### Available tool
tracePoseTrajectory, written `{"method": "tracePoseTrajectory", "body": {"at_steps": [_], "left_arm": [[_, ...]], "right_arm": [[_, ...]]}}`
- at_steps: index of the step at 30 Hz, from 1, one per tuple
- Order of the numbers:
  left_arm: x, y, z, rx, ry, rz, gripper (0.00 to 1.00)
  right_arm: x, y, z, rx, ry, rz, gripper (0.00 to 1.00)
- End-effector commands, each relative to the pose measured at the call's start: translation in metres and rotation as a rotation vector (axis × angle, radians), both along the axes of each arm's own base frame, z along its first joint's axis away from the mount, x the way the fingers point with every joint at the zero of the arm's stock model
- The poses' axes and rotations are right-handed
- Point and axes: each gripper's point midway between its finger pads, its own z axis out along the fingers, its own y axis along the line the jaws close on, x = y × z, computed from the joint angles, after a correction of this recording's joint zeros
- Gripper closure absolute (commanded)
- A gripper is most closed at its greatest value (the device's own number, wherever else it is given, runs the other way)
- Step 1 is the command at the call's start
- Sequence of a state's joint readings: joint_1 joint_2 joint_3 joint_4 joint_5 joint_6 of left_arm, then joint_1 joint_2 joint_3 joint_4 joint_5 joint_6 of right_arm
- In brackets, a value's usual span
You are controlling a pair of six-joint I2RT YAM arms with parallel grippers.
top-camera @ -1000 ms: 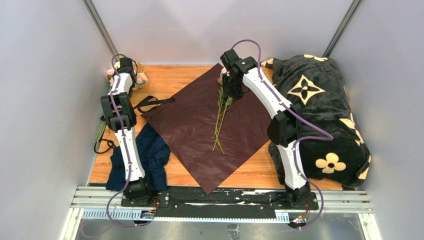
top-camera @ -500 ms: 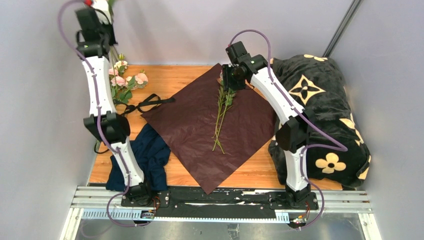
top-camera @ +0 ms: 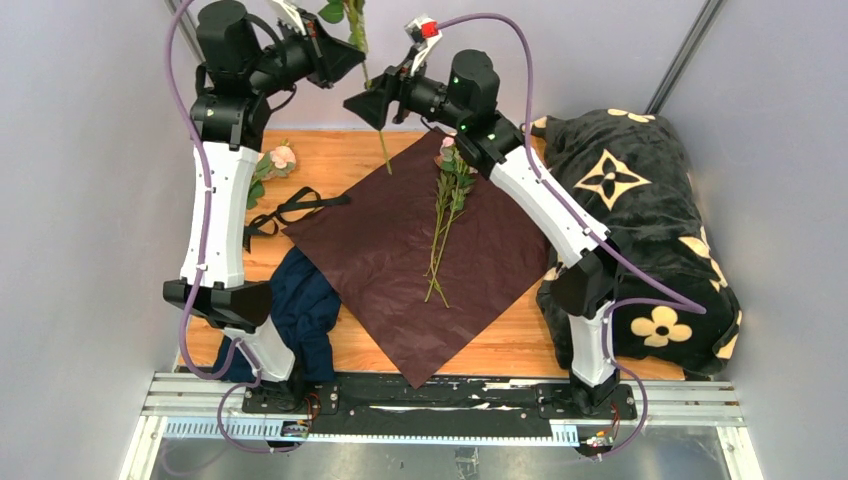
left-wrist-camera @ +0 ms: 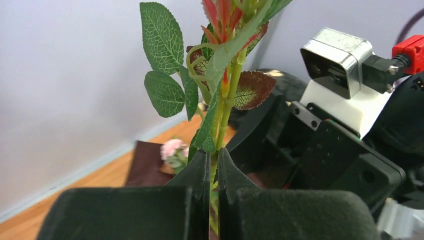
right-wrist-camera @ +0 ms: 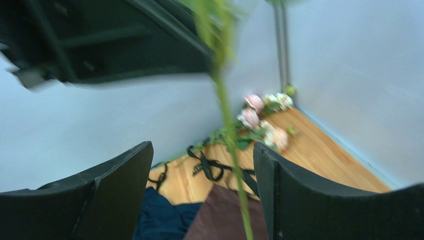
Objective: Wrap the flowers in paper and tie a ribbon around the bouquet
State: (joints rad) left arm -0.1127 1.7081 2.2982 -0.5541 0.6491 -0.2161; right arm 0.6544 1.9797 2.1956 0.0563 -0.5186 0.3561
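My left gripper (top-camera: 352, 62) is raised high at the back, shut on the green stem of one of the flowers (left-wrist-camera: 220, 100); the stem (top-camera: 380, 140) hangs down over the back corner of the burgundy paper (top-camera: 400, 270). In the left wrist view the pads (left-wrist-camera: 202, 170) pinch the stem below its leaves. My right gripper (top-camera: 372, 98) is raised facing it and open, and the hanging stem (right-wrist-camera: 235, 165) runs between its spread fingers (right-wrist-camera: 280, 185) without touching. A few flowers (top-camera: 445, 195) lie on the paper. More pink roses (top-camera: 275, 160) lie at the back left. The black ribbon (top-camera: 295, 208) lies beside the paper.
A navy blue cloth (top-camera: 305, 310) lies crumpled at the front left, partly under the paper. A black blanket with cream flowers (top-camera: 640, 230) fills the right side. Grey walls close in the back and sides, close to both raised arms.
The left arm rose from the back-left pile with one stem and swung it toward the middle. The right arm lifted off the flowers on the paper, turned toward the left gripper and opened.
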Motion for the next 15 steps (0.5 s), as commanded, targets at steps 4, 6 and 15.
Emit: {"method": "tracePoseTrajectory", "body": {"at_steps": [4,6,15], "left_arm": [[-0.038,-0.040,0.031,-0.137,0.004,-0.229,1.00],[-0.040,-0.044,0.031,-0.144,0.012,-0.245,1.00],[-0.029,-0.034,0.014,-0.051,0.001,-0.165,1.00]], "right_arm": [[-0.011,0.004,0.014,0.066,-0.026,-0.029,0.34],[-0.010,-0.002,0.010,0.064,-0.022,-0.056,0.62],[-0.052,-0.013,-0.001,-0.042,-0.081,0.092,0.74]]}}
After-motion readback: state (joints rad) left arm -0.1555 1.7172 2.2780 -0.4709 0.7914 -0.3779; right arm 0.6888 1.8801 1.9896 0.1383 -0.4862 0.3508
